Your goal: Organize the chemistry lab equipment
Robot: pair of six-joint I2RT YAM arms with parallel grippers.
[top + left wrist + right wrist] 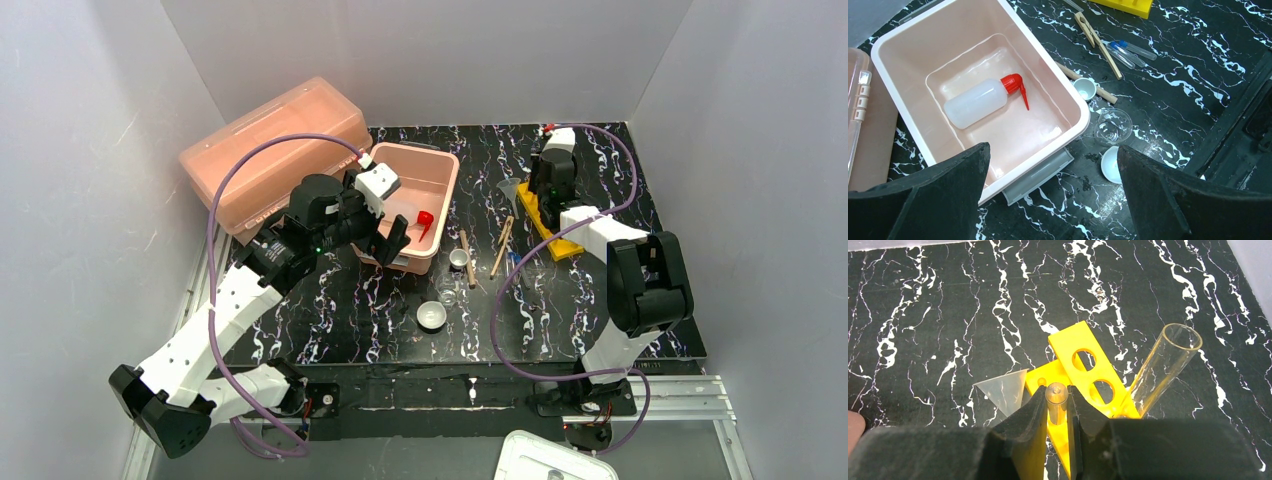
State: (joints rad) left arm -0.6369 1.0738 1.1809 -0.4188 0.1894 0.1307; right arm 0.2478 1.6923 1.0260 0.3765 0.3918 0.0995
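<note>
The white squeeze bottle with red spout (983, 99) lies in the pink tub (898, 40); it also shows in the top view (424, 220). My left gripper (385, 243) is open and empty above the tub's near rim. A white dish (431, 316), a tiny beaker (459, 258) and a clear cup (1113, 126) sit on the table. Wooden sticks (502, 246) and thin tubes (1130, 51) lie to their right. My right gripper (1056, 399) is shut on a thin clear tube (1056, 401) over the yellow holed rack (1090, 367). A wider tube (1168, 362) stands tilted in the rack. A clear funnel (1004, 390) lies beside it.
A large pink lidded box (270, 150) stands at the back left, against the tub. White walls close in the table on three sides. A white lid (550, 458) lies below the table's near edge.
</note>
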